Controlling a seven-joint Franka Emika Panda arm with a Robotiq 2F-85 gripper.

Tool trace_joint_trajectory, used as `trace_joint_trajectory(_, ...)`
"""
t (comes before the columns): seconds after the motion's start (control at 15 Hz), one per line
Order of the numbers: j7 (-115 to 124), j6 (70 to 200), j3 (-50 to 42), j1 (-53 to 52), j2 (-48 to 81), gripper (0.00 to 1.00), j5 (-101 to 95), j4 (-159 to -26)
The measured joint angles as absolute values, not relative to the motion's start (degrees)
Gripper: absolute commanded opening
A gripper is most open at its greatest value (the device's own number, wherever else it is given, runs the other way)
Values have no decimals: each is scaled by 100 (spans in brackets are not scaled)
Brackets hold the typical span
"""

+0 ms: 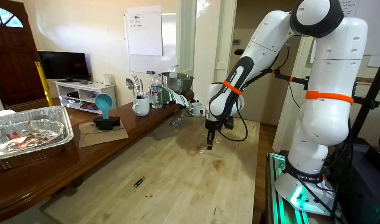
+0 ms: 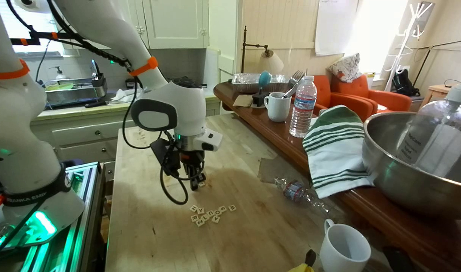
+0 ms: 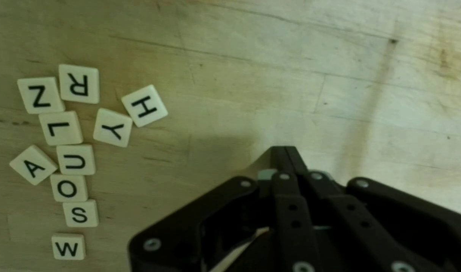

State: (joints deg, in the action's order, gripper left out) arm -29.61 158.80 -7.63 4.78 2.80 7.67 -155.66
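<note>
The pincer (image 3: 285,151) is fully closed and empty above the bench (image 3: 223,94); the L, U, O and S tiles (image 3: 76,165) roughly align, but ordering appears partial, the A tile (image 3: 33,165) lying askew.

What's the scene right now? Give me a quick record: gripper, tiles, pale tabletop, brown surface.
gripper: shut, nothing visible between its jaws
letter tiles: ten in the wrist view, face up, apart from the gripper
nearer tiles: close to the gripper tip in an exterior view; contact unclear
pale tabletop: battery, upright white mug, clear bottle lying on its side
brown surface: steel bowl, striped towel, upright water bottle
</note>
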Motion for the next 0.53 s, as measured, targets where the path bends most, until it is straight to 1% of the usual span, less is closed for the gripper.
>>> trace_joint_trajectory(0.53,-2961,15888,-660,540,344,0,767,-15481)
